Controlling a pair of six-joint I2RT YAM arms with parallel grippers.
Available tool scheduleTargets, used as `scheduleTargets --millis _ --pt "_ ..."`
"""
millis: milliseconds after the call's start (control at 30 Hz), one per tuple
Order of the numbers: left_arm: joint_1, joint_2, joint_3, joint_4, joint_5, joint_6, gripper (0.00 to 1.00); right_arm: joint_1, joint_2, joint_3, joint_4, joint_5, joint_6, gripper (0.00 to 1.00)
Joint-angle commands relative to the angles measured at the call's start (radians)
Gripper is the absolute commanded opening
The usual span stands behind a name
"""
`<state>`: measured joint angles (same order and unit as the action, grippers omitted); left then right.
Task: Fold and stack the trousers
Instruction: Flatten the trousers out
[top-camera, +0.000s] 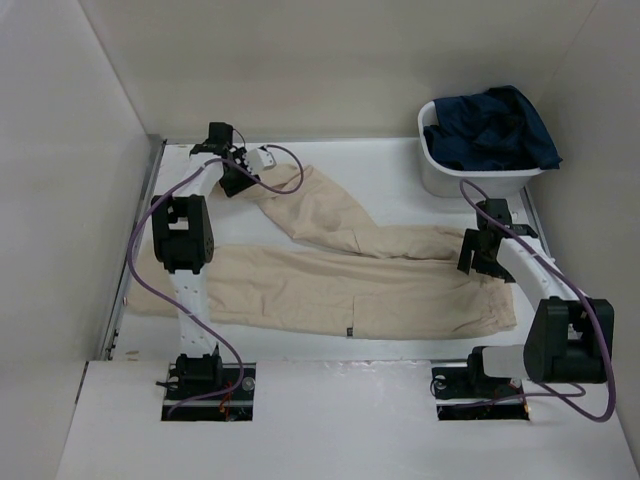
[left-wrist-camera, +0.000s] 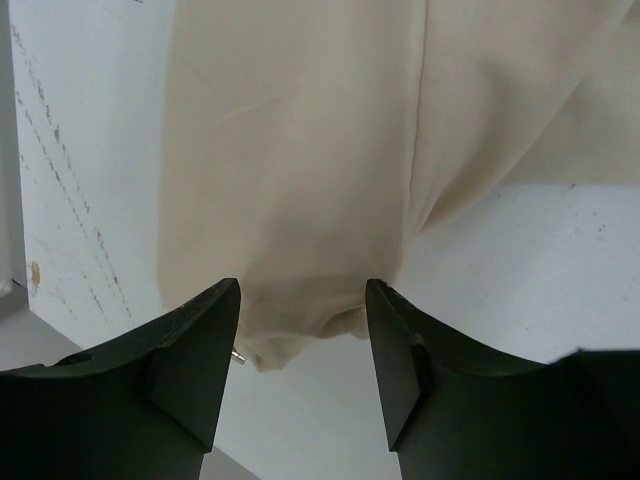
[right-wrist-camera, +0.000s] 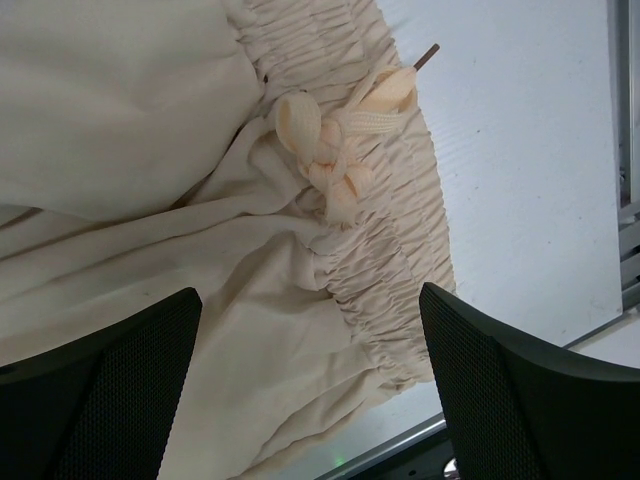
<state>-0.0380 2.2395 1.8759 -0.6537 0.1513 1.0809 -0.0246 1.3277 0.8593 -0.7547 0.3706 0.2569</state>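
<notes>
Trousers (top-camera: 400, 290) lie flat and unfolded on the white table (top-camera: 385, 175), waistband (right-wrist-camera: 390, 240) at the right. One leg runs left along the near side, the other angles off to the far left. Small dark tag (top-camera: 350, 331) on the near seam.

Left tool (left-wrist-camera: 302, 290) is at the far left over the end of the angled leg. Its jaws are partly apart and the leg cuff (left-wrist-camera: 300, 330) shows in the gap below them, not pinched, so it holds nothing.

Right tool (right-wrist-camera: 310, 295) is over the waistband with jaws spread wide, also holding nothing. The tied drawstring bow (right-wrist-camera: 325, 140) sits just ahead of it.

White tub (top-camera: 432, 165) at the far right of the table, with dark blue clothes (top-camera: 495, 130) heaped in it, apart from the trousers.
</notes>
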Motion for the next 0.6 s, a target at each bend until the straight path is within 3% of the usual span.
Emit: scheduleTargets --millis 0,333,567 --pt "-0.003 -0.026 0.043 -0.107 0.04 0.048 0.51 0.007 -0.035 -0.006 0.048 -0.01 0.021 0.94" --pt "0.013 -0.029 0.048 -0.155 0.008 0.074 0.53 0.015 -0.001 0.001 0.071 -0.006 0.013 0.94" --pt "0.008 0.025 0.08 -0.097 -0.059 0.073 0.24 0.009 -0.019 0.061 0.069 -0.004 -0.01 0.94"
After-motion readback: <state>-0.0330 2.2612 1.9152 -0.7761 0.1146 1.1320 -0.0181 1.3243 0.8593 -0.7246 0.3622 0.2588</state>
